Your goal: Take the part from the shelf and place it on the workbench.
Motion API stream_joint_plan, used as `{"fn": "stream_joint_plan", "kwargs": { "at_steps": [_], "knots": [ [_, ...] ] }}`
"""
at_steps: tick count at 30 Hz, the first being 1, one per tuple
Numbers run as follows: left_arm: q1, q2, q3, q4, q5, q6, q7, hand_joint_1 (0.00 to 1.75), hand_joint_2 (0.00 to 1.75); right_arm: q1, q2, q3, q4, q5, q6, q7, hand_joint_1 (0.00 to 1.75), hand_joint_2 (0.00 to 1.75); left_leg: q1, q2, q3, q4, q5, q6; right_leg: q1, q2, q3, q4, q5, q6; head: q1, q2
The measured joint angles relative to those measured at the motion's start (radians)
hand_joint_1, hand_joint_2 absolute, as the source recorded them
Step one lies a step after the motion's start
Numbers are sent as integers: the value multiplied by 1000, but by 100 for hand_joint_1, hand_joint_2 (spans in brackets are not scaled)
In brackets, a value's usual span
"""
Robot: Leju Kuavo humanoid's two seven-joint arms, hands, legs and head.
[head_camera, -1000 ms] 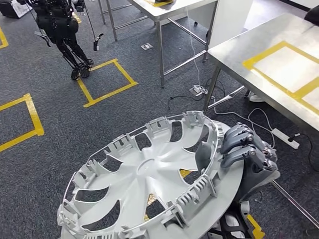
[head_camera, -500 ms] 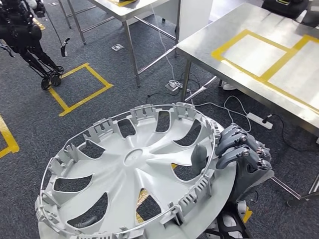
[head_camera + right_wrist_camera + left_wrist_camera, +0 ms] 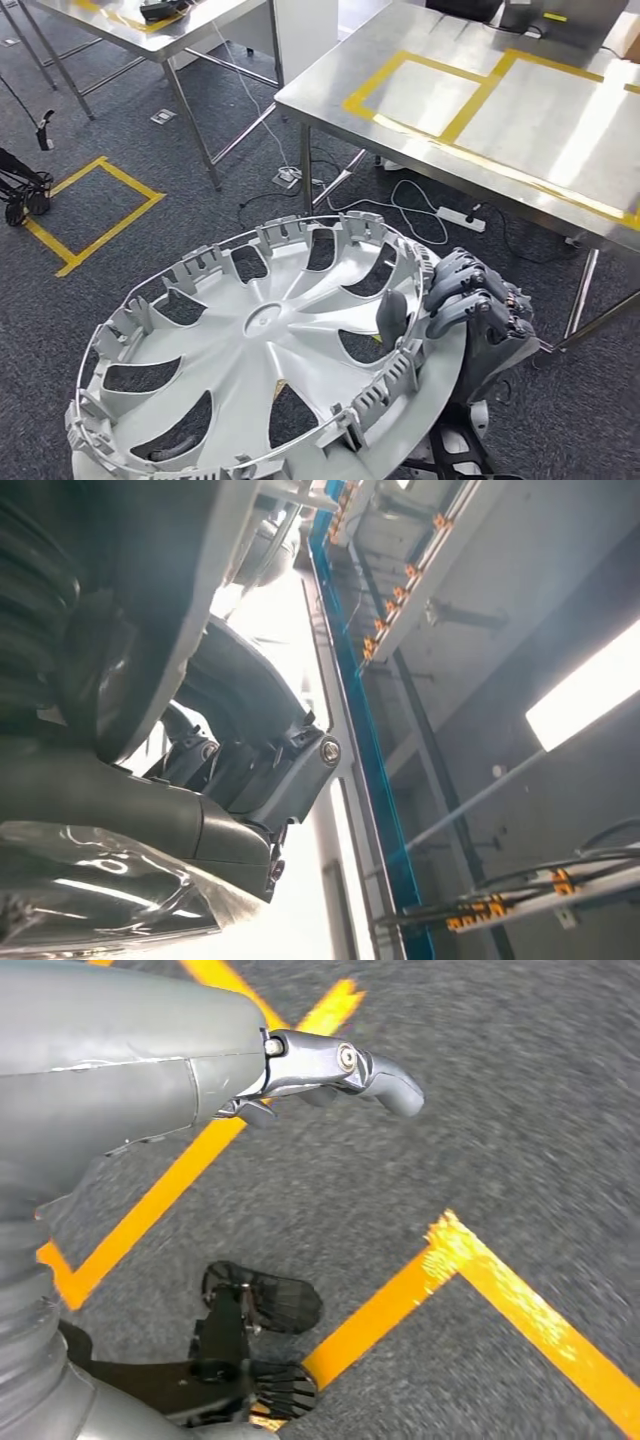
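A yellow tape square [image 3: 94, 215] marks the dark grey carpet well to the left of the robot's right hand, beside the black wheeled base of a stand [image 3: 19, 195] at the frame's edge. In the left wrist view, the left hand [image 3: 332, 1065] hangs over carpet crossed by yellow tape lines [image 3: 483, 1280], its fingers extended and holding nothing. Filling the foreground of the head view is the large white plastic wheel cover [image 3: 260, 350], a round multi-spoke disc with clips standing around its rim, carried roughly level and inner side up, above the floor. The right hand [image 3: 472, 310] grips it at its right edge: the grey thumb [image 3: 391, 315] pokes up through an opening between spokes from below, the dark fingers [image 3: 453, 285] curl over the rim from outside. Beyond and to the right of that hand stands the stainless steel workbench [image 3: 407, 115], marked with yellow tape rectangles; a white power strip [image 3: 460, 218] and cables lie on the carpet beneath it. The cover has not reached the bench.
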Motion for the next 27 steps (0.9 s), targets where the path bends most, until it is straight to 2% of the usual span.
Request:
{"fn": "stream_joint_plan", "kwargs": {
  "at_steps": [1,3,4,5,7,8,9,10,11,12,14,15,16,17,18,19,20,21,23,24,25,26,27],
  "knots": [
    [-1,0,0,0,-1,3,0,0,175,0,0,0,0,-3,0,0,175,175,0,-11,8,-20,0,1,-1,11,-5,1,2,6,0,0],
    [-3,-5,0,0,-2,7,0,0,175,1,-1,0,0,-8,0,0,175,175,-1,6,10,-28,-1,7,-5,29,-16,1,5,19,0,0],
    [-5,-7,0,0,-2,9,1,0,175,1,-1,0,0,-11,0,0,175,175,0,17,11,-33,2,12,-4,16,-23,6,1,24,1,0],
    [-7,-8,0,0,-2,10,1,0,175,0,-2,-1,0,-13,0,0,175,175,1,30,12,-37,5,19,-2,-11,-35,24,-12,29,5,0],
    [-7,-8,1,0,-2,13,1,0,175,-3,-4,-1,0,-16,0,0,175,175,1,56,13,-42,8,28,0,-80,-84,121,-67,37,12,0],
    [-6,-8,1,0,-2,13,2,0,175,-4,-5,-1,0,-18,0,0,175,175,1,70,12,-42,7,30,-2,-98,-117,190,-98,42,15,0],
    [-4,-8,1,0,-1,13,3,0,175,-4,-7,-1,1,-19,0,0,175,175,0,86,12,-42,6,31,-4,-105,-145,249,-118,46,15,0],
    [-3,-9,2,0,0,13,4,0,175,-4,-8,-1,1,-20,0,0,175,175,0,101,12,-42,5,31,-6,-108,-159,280,-121,49,15,0],
    [-4,-10,3,0,1,13,6,0,175,-4,-10,-1,2,-21,0,0,175,175,0,115,13,-41,4,30,-8,-112,-153,270,-106,51,15,0],
    [-5,-11,4,0,2,13,6,0,175,-4,-11,-1,2,-22,0,0,175,175,0,128,15,-41,2,28,-9,-120,-125,219,-75,52,15,0],
    [-8,-12,6,0,3,13,7,0,175,-7,-12,-1,2,-26,0,0,175,175,-4,149,20,-39,-4,20,-5,-171,-47,78,-22,49,16,0],
    [-8,-12,7,0,2,13,7,0,175,-8,-13,-1,2,-29,0,0,175,175,-7,159,22,-38,-7,15,-1,-192,-19,29,-10,43,15,0],
    [-8,-12,7,0,1,13,7,0,175,-10,-13,-1,2,-32,0,0,175,175,-11,168,24,-37,-10,10,3,-206,-6,5,-9,37,14,0],
    [-9,-12,8,-1,0,13,6,0,175,-10,-13,-1,2,-35,0,0,175,175,-14,180,26,-37,-11,6,6,-202,-3,2,-11,30,14,0],
    [-10,-13,10,-1,0,13,6,0,175,-10,-14,-1,2,-36,0,-1,175,175,-13,193,29,-38,-12,2,5,-187,-5,1,-9,23,13,0],
    [-12,-14,11,-1,-1,13,4,0,175,-9,-14,-1,2,-36,0,-1,175,175,-11,192,32,-35,-18,-3,4,-174,-5,0,-7,17,13,0],
    [-14,-14,13,-1,-1,13,2,0,175,-9,-15,-1,2,-36,0,-1,175,175,-8,176,29,-20,-32,-8,1,-160,-4,-2,-5,11,11,0],
    [-15,-15,16,-1,0,12,0,0,175,-9,-15,-1,2,-36,0,-1,175,175,-6,150,17,13,-55,-12,-2,-147,-2,-4,-3,5,8,0],
    [-12,-15,20,-1,0,12,-2,0,175,-9,-15,-1,2,-35,0,0,175,175,-3,93,-37,138,-119,-16,-4,-119,-1,-4,-1,-2,1,0],
    [-9,-15,22,-1,1,12,-2,0,175,-9,-15,-1,2,-35,0,0,175,175,-3,81,-68,203,-143,-16,-3,-103,-1,-4,0,-4,-1,0],
    [-7,-15,23,-1,1,12,-2,0,175,-8,-15,-1,2,-35,0,0,175,175,-3,75,-90,244,-150,-15,-3,-85,-1,-4,0,-4,-2,0],
    [-5,-15,24,-1,1,12,-2,0,175,-7,-15,-1,2,-35,0,0,175,175,-3,72,-96,247,-136,-13,-2,-68,0,-4,0,-5,-2,0],
    [-5,-15,24,-1,1,12,-2,0,175,-6,-15,-1,2,-35,0,0,175,175,-3,68,-83,210,-103,-10,-2,-51,1,-3,0,-5,-2,0]
  ]
}}
